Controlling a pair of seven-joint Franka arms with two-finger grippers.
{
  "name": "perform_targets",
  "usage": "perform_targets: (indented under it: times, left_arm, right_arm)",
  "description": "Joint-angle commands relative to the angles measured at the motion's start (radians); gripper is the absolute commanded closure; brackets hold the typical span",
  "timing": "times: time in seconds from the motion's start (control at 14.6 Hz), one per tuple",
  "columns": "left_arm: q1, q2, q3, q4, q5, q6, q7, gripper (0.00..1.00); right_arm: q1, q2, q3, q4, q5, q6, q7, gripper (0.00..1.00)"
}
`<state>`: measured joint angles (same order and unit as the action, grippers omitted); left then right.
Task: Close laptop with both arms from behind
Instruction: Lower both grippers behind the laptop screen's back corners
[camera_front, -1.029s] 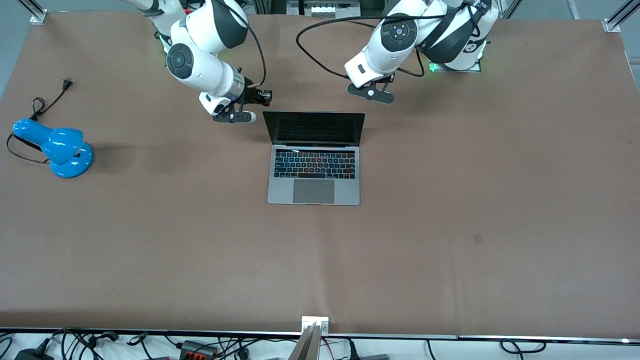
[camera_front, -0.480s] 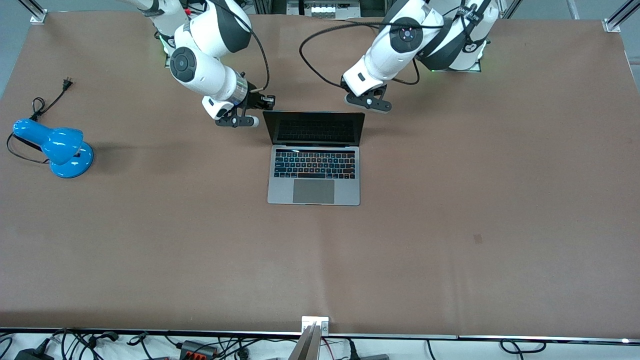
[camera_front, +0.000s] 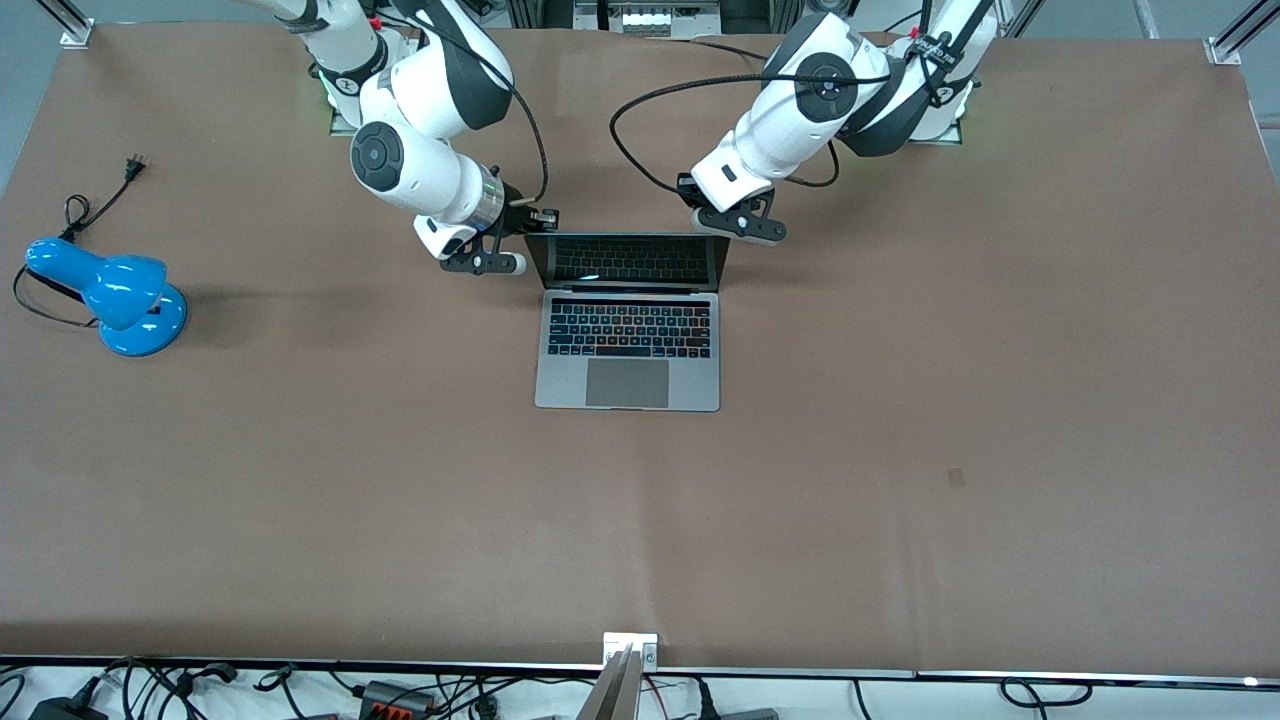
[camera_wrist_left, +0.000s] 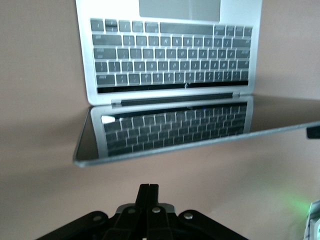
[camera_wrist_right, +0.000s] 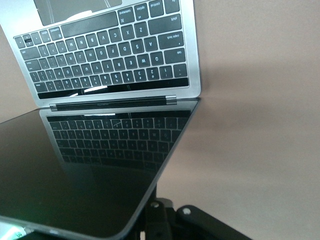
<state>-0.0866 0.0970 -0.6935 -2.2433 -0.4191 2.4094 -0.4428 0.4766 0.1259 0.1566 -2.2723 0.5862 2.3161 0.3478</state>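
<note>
The silver-grey laptop (camera_front: 628, 350) stands open in the middle of the table, its dark screen (camera_front: 630, 260) facing the front camera and nearly upright behind the keyboard. My left gripper (camera_front: 745, 226) is shut and empty at the lid's top corner toward the left arm's end. In the left wrist view its tips (camera_wrist_left: 148, 186) sit just short of the lid's edge (camera_wrist_left: 165, 150). My right gripper (camera_front: 492, 262) is shut at the lid's other top corner. In the right wrist view the lid (camera_wrist_right: 90, 165) covers part of that gripper (camera_wrist_right: 152, 197).
A blue desk lamp (camera_front: 110, 290) with a black cord lies toward the right arm's end of the brown table (camera_front: 900, 450). Cables hang along the table's near edge.
Both grippers have come down and inward to the lid's top corners. The lid has tipped forward a little, so the screen shows shorter in the front view.
</note>
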Motion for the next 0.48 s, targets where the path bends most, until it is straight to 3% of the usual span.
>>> perform_targets:
  times: [0.0,0.41]
  left_arm:
    - [0.021,0.05,-0.005,0.01,-0.021,0.086,0.048,0.99]
    - [0.082,0.107,-0.001,0.047,-0.018,0.115,0.119,0.99]
  right_arm:
    - [-0.001,0.043,-0.005,0.043,0.02,0.008,0.002,1.0]
    - [-0.012,0.106,-0.006,0.109,0.02,0.008,0.002,1.0]
